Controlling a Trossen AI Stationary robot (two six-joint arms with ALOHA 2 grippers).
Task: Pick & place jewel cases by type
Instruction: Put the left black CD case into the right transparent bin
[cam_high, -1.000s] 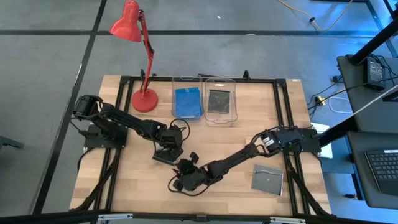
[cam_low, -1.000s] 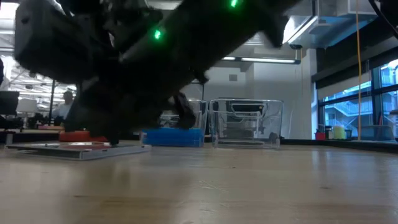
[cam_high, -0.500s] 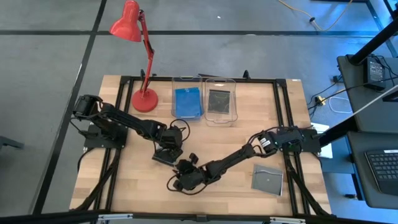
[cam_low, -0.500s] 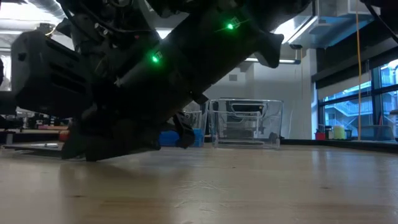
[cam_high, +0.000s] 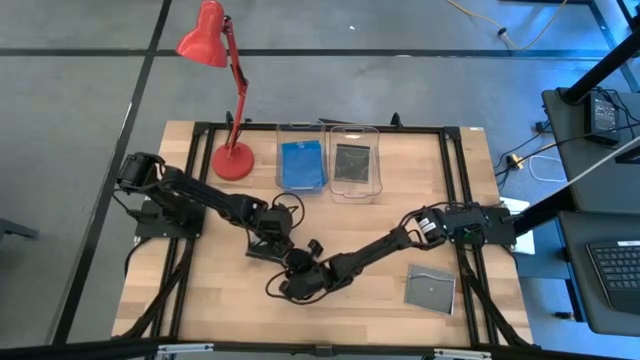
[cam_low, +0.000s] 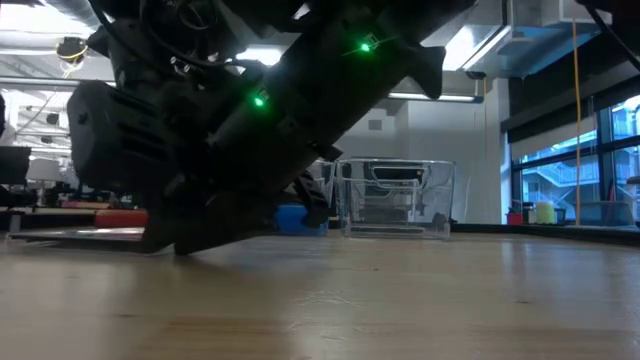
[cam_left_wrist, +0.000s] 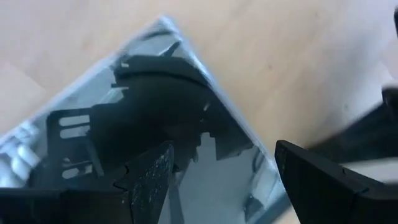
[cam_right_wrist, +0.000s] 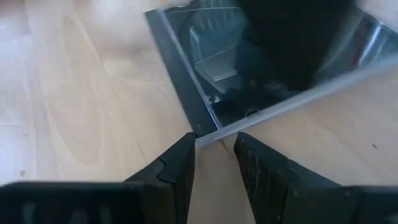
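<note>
Both claws are low over one grey jewel case (cam_high: 264, 250) that lies flat on the wooden table (cam_high: 460, 200). Seen from above, the left gripper (cam_high: 272, 236) is right on top of it, with its fingers (cam_left_wrist: 149, 180) apart and the case showing between them. Close beside it, the right gripper (cam_high: 292, 287) has its fingers (cam_right_wrist: 177, 168) only a little apart, with a corner of the case just in front of the tips. Neither claw holds anything yet.

At the back stand two clear bins. One bin (cam_high: 300, 129) has a blue case (cam_high: 302, 165) in it, and the other bin (cam_high: 354, 130) has a dark one (cam_high: 353, 161). Another grey case (cam_high: 431, 289) waits well apart, near the right arm. So I think some sorting is done, and at least two cases are left.
</note>
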